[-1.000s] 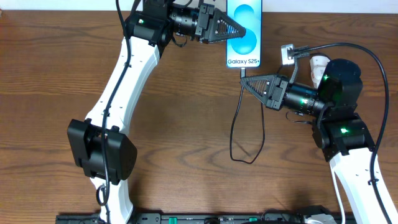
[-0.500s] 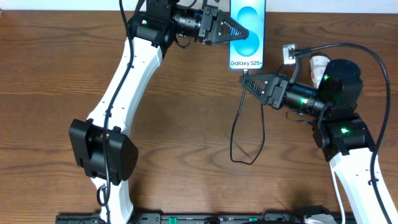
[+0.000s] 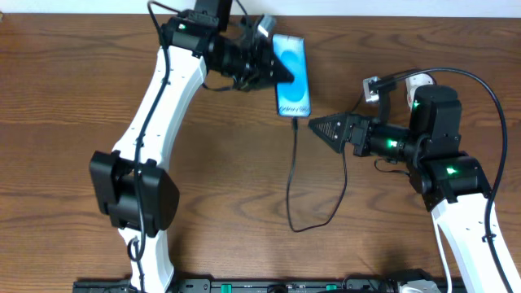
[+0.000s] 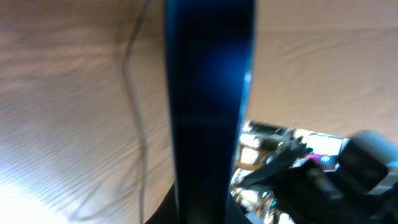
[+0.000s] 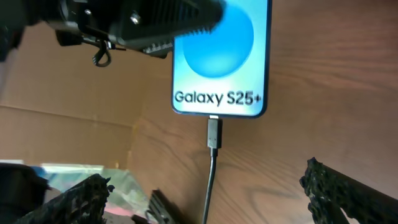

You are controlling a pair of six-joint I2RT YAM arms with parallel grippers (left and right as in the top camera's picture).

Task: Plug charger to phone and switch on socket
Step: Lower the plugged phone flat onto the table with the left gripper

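One charger [image 3: 294, 163] plugged into the phone [image 3: 295, 81], held by left claw [image 3: 277, 72]

- Brown wooden table [image 3: 65, 122] is filling the overhead view, grain running left to right.
- Pale strip [image 3: 456, 5] is showing past the table's far edge; wall or floor, can't tell.
- Light is glaring off the wood in the left wrist view, washing it pale.

Blocked down the middle by cable [image 3: 293, 179], running from phone [image 3: 293, 75] and looping back up toward right arm [image 3: 456, 179]. Open over bare table [image 3: 220, 179] between cable and left arm [image 3: 163, 94]. Narrow between phone's lower end and wide-spread right gripper [image 3: 312, 126].
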